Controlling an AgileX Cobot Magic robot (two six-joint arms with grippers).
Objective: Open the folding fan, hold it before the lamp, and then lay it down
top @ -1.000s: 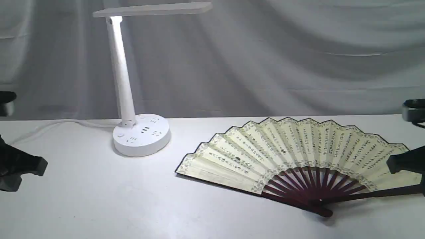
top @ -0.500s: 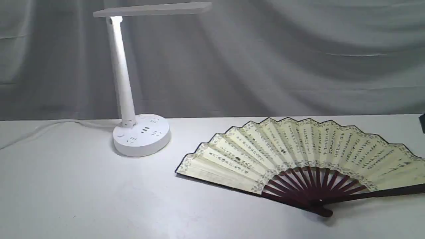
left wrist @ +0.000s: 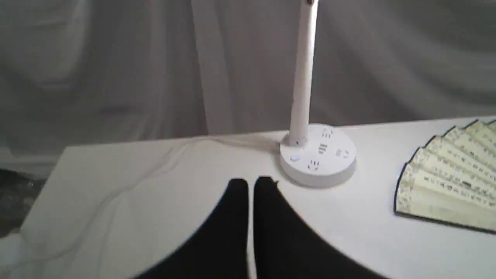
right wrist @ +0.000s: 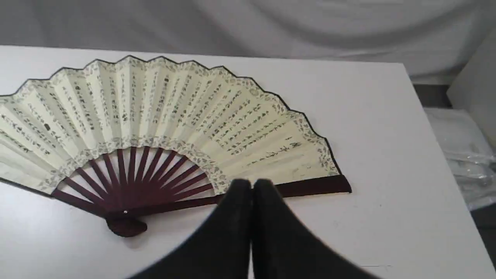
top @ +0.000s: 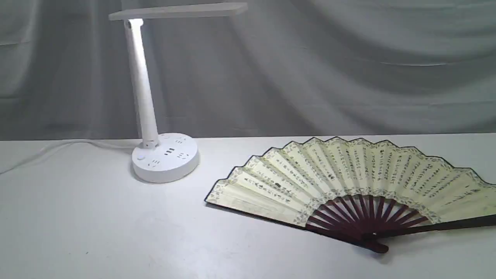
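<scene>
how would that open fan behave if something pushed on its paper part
The fan probably feels light: thin paper on slim ribs. Pushed on the pleated paper, it would likely crumple or fold shut rather than slide. Its outer dark stick looks the stiffest place to grip.

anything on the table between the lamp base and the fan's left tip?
Nothing. Only bare white table separates the lamp from the folding fan, as the exterior and left wrist views both show.
</scene>
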